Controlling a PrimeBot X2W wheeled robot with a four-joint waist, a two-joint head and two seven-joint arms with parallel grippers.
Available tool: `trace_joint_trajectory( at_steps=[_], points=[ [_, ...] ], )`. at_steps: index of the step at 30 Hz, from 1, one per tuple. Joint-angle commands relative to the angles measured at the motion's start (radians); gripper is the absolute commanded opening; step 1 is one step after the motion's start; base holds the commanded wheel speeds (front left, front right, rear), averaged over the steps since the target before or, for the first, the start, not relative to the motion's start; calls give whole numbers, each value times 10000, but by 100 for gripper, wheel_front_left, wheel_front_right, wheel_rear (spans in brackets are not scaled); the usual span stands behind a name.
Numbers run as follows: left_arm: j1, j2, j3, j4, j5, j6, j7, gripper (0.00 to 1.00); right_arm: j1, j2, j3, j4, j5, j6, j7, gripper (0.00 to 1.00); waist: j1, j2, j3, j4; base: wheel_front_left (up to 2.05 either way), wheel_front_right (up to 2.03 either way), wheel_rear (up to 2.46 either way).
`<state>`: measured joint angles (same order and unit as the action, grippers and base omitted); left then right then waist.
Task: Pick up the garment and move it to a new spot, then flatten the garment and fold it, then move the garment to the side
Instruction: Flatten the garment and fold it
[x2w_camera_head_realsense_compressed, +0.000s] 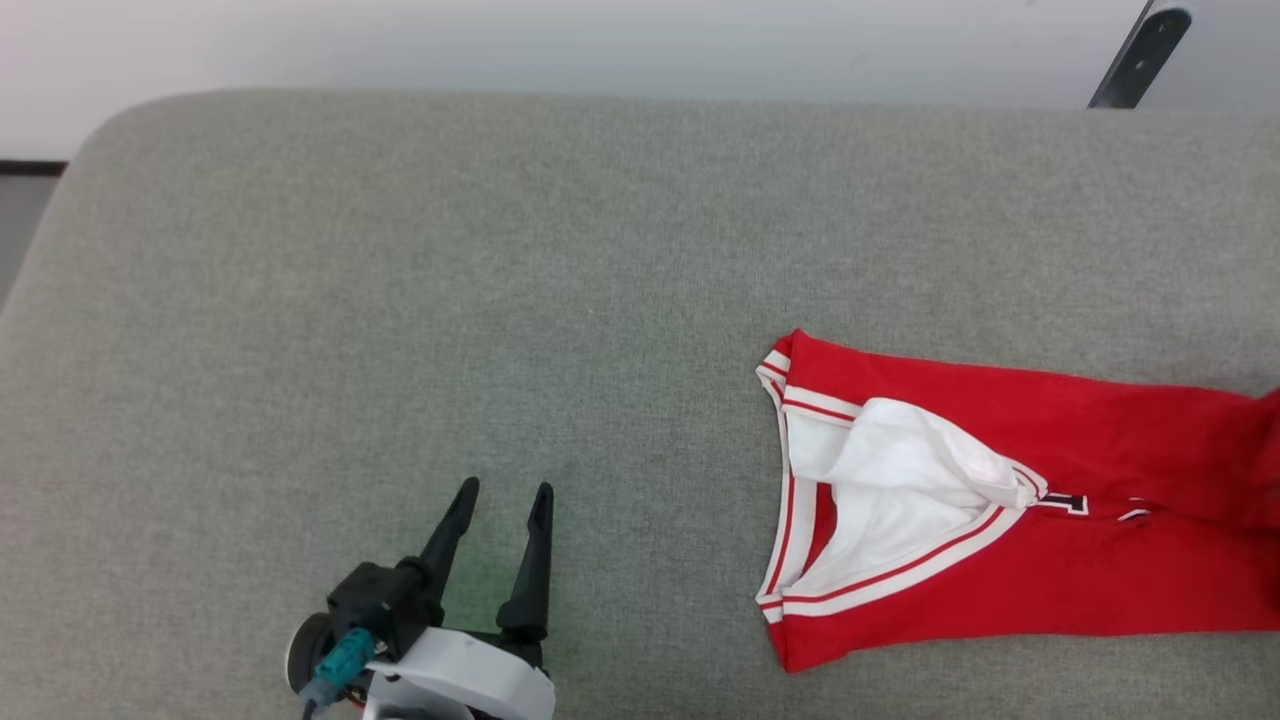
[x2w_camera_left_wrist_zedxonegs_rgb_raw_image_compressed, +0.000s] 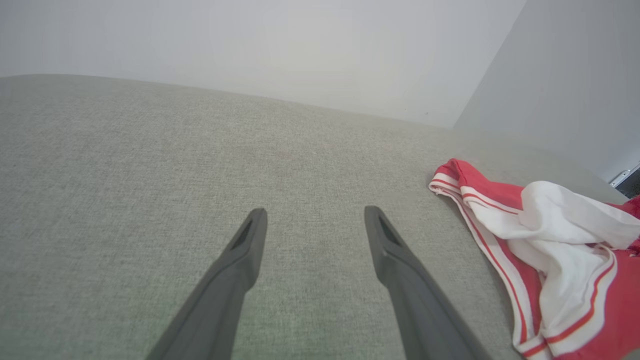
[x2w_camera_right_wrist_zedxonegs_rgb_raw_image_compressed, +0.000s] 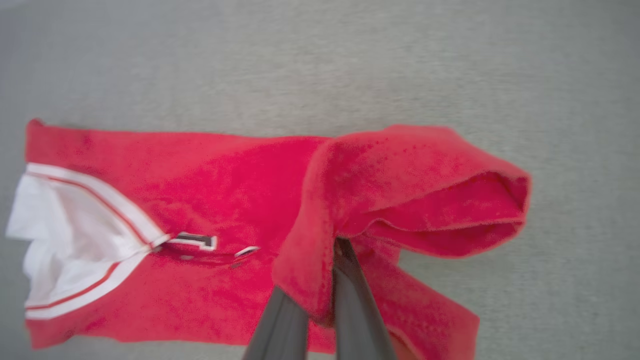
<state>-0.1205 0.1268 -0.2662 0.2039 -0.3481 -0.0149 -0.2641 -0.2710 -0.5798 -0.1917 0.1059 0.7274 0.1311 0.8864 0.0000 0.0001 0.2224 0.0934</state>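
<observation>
Grey woven fabric covers the tabletop (x2w_camera_head_realsense_compressed: 400, 300), which has a rounded far-left corner and ends at a pale wall (x2w_camera_head_realsense_compressed: 600, 40). You find the garment (x2w_camera_head_realsense_compressed: 1050, 590) on the right part of the tabletop in the head view, lying lengthwise and running off that view's right edge. Its white striped trim (x2w_camera_head_realsense_compressed: 785, 520) faces the middle of the tabletop, with a bunched white sleeve (x2w_camera_head_realsense_compressed: 900, 480) lying in the opening between two red panels. You can read only a fragment of the black, white-outlined lettering (x2w_camera_head_realsense_compressed: 1065, 503) where the panels meet.

Note the left gripper (x2w_camera_head_realsense_compressed: 505, 488) at the lower left of the head view. Its two dark fingers are spread wide and hold nothing. In the left wrist view the left gripper (x2w_camera_left_wrist_zedxonegs_rgb_raw_image_compressed: 315, 212) hovers over bare fabric, and the garment (x2w_camera_left_wrist_zedxonegs_rgb_raw_image_compressed: 575, 240) lies well apart to its right.

Check the right wrist view for the right gripper (x2w_camera_right_wrist_zedxonegs_rgb_raw_image_compressed: 330, 270). Its fingers are closed together on a fold of red cloth at the plain end of the garment (x2w_camera_right_wrist_zedxonegs_rgb_raw_image_compressed: 225, 190). That pinched fold is lifted and curls into an open loop, while the rest of the cloth lies flat on the tabletop
</observation>
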Motion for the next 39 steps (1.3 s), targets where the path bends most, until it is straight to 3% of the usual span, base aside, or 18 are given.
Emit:
trace_joint_trajectory(
  at_steps=[1,6,12,18,27,28,29,30,31,32,39],
  points=[
    [104,-65,45,12,-28,-57,6,100,127,191,550,-676,266,-8,186,0,0,-1,-297,17,0,0,0],
    [128,-183,-5,78,-30,-163,6,100,-109,645,1734,-1870,787,-8,611,0,0,-1,-401,383,0,0,0],
    [-5,-341,-71,154,-12,-247,6,100,-870,1297,2858,-2071,1058,-8,606,0,0,-1,-265,826,0,0,0],
    [-222,-485,-70,254,-5,-350,4,100,-1951,1954,4463,-1312,977,-8,505,0,0,-1,-36,1267,0,0,0],
    [-443,-662,-26,407,-12,-453,4,100,-2387,1719,6031,-72,1034,-8,41,0,0,-1,108,1645,0,0,0],
    [-426,-674,-9,418,-8,-455,6,100,-2420,1704,6081,-5,1056,-8,-49,3,0,-1,107,1640,0,0,0],
    [-397,-688,12,429,-3,-465,6,100,-2460,1692,6153,74,1045,-8,-153,17,0,-1,100,1627,0,0,0],
    [-365,-696,17,451,-9,-471,6,100,-2494,1683,6185,149,1042,-8,-277,41,0,-1,91,1606,0,0,0],
    [-349,-702,16,481,-8,-493,6,100,-2505,1689,6193,243,1030,-8,-398,87,0,-1,76,1583,0,0,0],
    [-355,-708,16,504,-4,-515,6,100,-2502,1732,6204,365,1073,-8,-485,100,0,-1,52,1555,0,0,0],
    [-320,-736,104,591,-75,-624,6,100,-2323,1967,5965,547,1583,-8,-856,100,0,-1,-236,1172,0,0,0]
  ],
)
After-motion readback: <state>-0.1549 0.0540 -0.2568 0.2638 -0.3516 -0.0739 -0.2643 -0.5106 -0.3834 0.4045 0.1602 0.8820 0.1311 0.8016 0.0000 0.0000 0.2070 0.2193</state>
